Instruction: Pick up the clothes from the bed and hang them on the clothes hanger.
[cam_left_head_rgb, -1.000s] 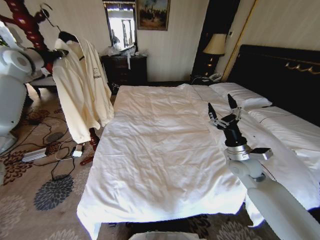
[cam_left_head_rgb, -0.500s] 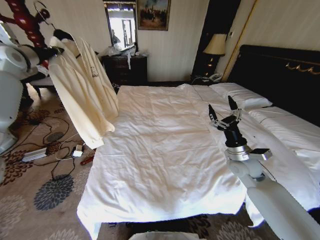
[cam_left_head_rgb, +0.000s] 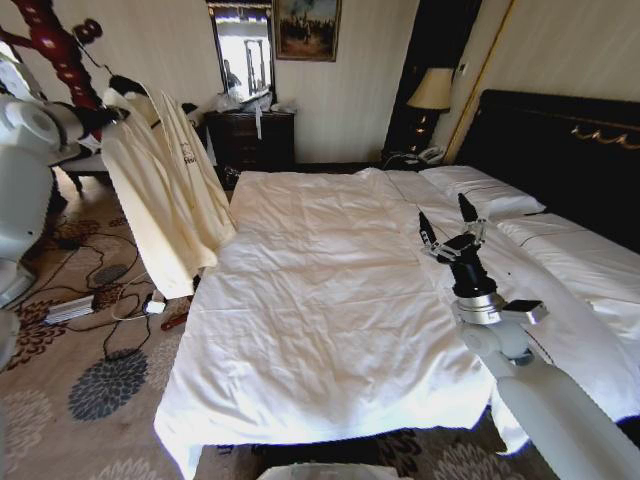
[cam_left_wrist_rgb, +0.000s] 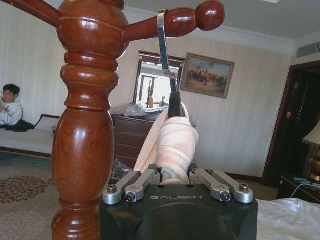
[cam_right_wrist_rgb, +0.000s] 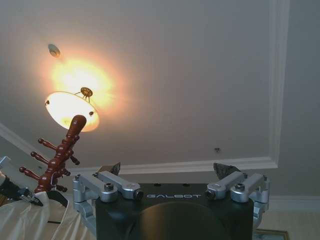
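Note:
The cream-yellow clothes (cam_left_head_rgb: 165, 190) hang on the black clothes hanger (cam_left_head_rgb: 128, 84) off the bed's left side, beside the reddish-brown coat stand (cam_left_head_rgb: 55, 45). My left gripper (cam_left_head_rgb: 105, 115) is shut on the shoulder of the clothes (cam_left_wrist_rgb: 172, 145). In the left wrist view the clothes hanger's silver hook (cam_left_wrist_rgb: 162, 40) crosses over a peg of the coat stand (cam_left_wrist_rgb: 85, 125). My right gripper (cam_left_head_rgb: 450, 225) stands open above the white bed (cam_left_head_rgb: 320, 290), fingers pointing up with nothing between them. In the right wrist view the right gripper (cam_right_wrist_rgb: 170, 170) faces the ceiling.
Cables and a power strip (cam_left_head_rgb: 70, 308) lie on the patterned carpet under the clothes. A dark dresser (cam_left_head_rgb: 250, 135) stands at the back wall. Pillows (cam_left_head_rgb: 480, 190), the dark headboard (cam_left_head_rgb: 560, 140) and a lamp (cam_left_head_rgb: 430, 90) are at the right.
The clothes swung out toward the bed, then swung partly back under the coat stand. The left gripper shifted slightly near the peg. The right arm has stayed still.

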